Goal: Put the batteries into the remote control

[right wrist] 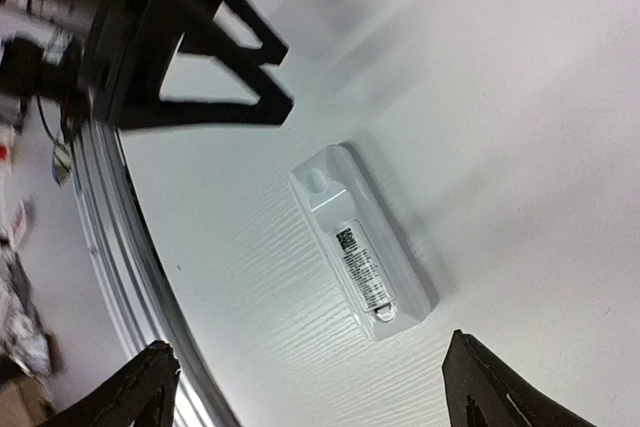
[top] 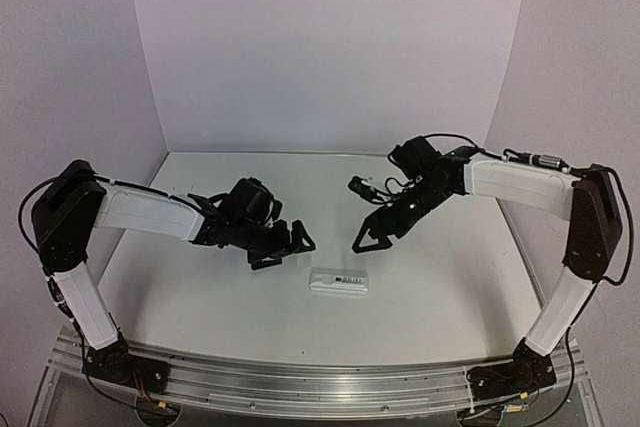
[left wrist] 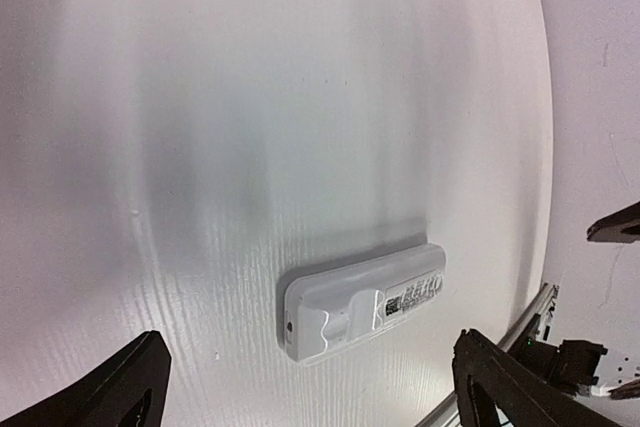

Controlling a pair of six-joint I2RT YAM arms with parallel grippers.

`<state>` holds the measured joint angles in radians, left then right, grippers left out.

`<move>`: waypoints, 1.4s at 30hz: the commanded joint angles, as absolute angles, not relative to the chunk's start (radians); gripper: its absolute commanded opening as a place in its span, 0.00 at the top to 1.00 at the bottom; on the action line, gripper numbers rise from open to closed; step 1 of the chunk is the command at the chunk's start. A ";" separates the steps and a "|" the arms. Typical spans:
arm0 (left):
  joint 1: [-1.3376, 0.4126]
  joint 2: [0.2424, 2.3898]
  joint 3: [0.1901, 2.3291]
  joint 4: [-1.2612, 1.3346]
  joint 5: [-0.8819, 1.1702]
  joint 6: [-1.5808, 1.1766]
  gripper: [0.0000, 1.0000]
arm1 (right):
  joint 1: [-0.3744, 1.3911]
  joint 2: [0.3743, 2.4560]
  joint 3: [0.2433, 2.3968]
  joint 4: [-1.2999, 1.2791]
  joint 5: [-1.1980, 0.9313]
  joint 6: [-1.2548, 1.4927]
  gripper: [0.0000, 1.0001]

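Note:
The white remote control [top: 339, 282] lies face down on the table near the front middle, its back with a printed label up. It also shows in the left wrist view [left wrist: 362, 299] and the right wrist view [right wrist: 362, 240]. The back looks closed over. No blue batteries are in view. My left gripper [top: 282, 248] is open and empty, above and to the left of the remote. My right gripper [top: 368, 236] is open and empty, above and to the right of it. My left gripper's fingers [right wrist: 215, 47] show in the right wrist view.
The metal rail [top: 300, 379] runs along the table's near edge. White walls close the back and both sides.

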<state>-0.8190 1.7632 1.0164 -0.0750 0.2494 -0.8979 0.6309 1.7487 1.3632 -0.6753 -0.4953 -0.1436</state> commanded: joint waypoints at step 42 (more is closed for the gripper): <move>-0.818 1.130 0.749 0.461 0.235 -0.625 0.00 | 0.742 1.667 1.317 0.128 -0.879 0.724 0.97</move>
<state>-0.8192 1.0693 0.6608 0.2275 0.1254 -0.6587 0.7331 1.7090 1.3273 -0.1517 -0.6810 0.4262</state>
